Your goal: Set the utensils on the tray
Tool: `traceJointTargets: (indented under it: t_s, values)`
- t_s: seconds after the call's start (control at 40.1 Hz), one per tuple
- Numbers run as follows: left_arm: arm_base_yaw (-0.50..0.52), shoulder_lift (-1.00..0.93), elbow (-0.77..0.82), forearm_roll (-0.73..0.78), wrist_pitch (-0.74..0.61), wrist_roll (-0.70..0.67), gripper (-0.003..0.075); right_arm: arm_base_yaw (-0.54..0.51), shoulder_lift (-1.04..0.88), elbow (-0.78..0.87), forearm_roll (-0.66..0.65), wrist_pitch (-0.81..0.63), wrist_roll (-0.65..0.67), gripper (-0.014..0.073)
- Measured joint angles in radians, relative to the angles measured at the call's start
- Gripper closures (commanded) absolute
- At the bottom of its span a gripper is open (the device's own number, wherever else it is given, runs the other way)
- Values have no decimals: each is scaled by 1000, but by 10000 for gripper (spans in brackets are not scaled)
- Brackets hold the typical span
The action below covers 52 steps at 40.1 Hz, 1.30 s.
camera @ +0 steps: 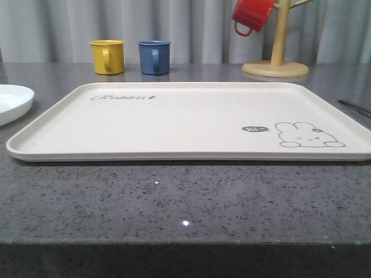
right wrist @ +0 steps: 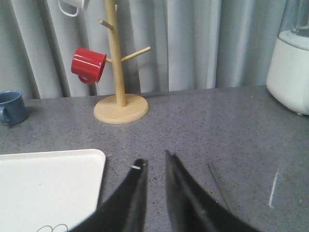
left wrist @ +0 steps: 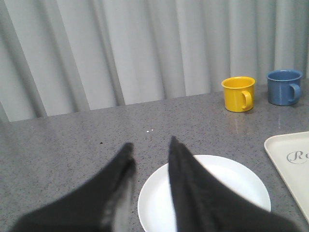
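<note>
The cream tray [camera: 174, 119] with the grey rabbit drawing lies flat across the middle of the counter, and nothing rests on it. One corner of the tray [right wrist: 43, 183] shows in the right wrist view. My right gripper [right wrist: 154, 158] hangs open over bare counter just beside that corner, holding nothing. Two thin steel utensils lie on the counter past it, one dark [right wrist: 218, 182] and one pale [right wrist: 273, 188]. A thin dark utensil [camera: 355, 106] shows off the tray's right end. My left gripper [left wrist: 150, 143] is open and holds nothing, over the edge of the white plate [left wrist: 227, 186].
The white plate [camera: 11, 101] sits left of the tray. A yellow mug [camera: 107, 56] and a blue mug [camera: 154, 57] stand behind it. A wooden mug tree [camera: 276, 65] with a red mug [camera: 252, 14] stands back right. A white appliance [right wrist: 289, 72] stands further right.
</note>
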Motion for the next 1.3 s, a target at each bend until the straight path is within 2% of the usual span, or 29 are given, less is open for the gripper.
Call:
traceJointTargets:
  t_s: [0.025, 0.05, 0.125, 0.474, 0.624, 0.848, 0.948, 1.098, 1.298]
  values:
    - [0, 0, 0, -9, 1, 0, 155, 0, 0, 0, 0, 0, 0, 207]
    - [0, 0, 0, -16, 1, 0, 120, 0, 0, 0, 0, 0, 0, 151]
    - [0, 0, 0, -43, 1, 0, 57, 0, 2, 0, 0, 1, 0, 71]
    - [0, 39, 0, -123, -1, 0, 60, 0, 2, 0, 0, 1, 0, 66]
    - [-52, 224, -61, -151, 47, 0, 60, 0, 2, 0, 0, 1, 0, 66]
    - [-237, 590, -266, -141, 286, 46, 60, 0, 2, 0, 0, 2, 0, 66]
    - [-282, 771, -373, -119, 434, 51, 83, 0, 2, 0, 0, 3, 0, 66]
    - [-286, 958, -501, -109, 607, 69, 186, 0, 2, 0, 0, 5, 0, 66]
    - [-286, 1135, -609, -76, 677, 92, 286, 0, 2, 0, 0, 5, 0, 66]
